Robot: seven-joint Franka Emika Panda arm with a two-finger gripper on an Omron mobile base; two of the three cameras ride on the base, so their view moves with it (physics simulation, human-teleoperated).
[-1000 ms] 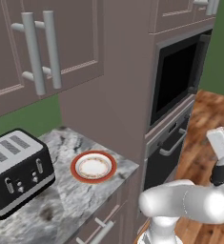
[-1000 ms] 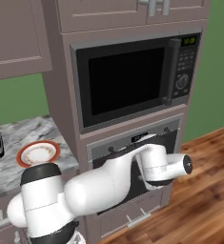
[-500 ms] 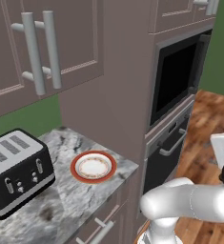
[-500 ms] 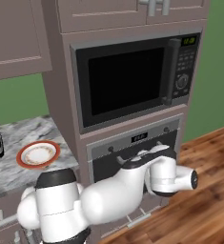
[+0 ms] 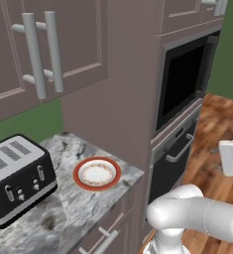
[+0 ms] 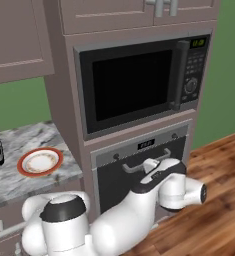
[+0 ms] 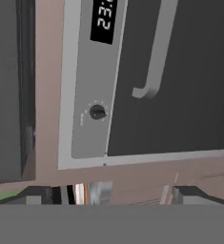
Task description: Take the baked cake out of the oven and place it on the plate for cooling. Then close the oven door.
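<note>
Change: since a second ago we see the white arm shift slightly, its wrist now lower, by the oven door handle in the right base view; plate and toaster have stayed put.
Left base view, plate: we see the round white plate with orange-red rim lying flat on the speckled grey marble counter, near its right edge.
Left base view, toaster: a glossy black four-slot toaster sits on the counter to the plate's left, apart from it.
Left base view, oven: the built-in oven with silver control strip sits below the black-windowed microwave; its door looks shut.
Left base view, arm: a smooth white elbow bends low at the right, and a boxy white hand part shows at the right edge.
Right base view, oven door: we see the dark grey glass-fronted oven door upright and closed, its curved silver bar handle across the top.
Right base view, arm: it stretches from lower left, wrist just in front of the handle, rounded end pointing right.
Hand view, oven: rolled sideways, we face the matte silver strip with display and one round knob, the dark pane beside it.
Gripper: we can tell the claw is released, not clenched.
Cake: we see no sign of it; the closed door hides the oven's inside.
</note>
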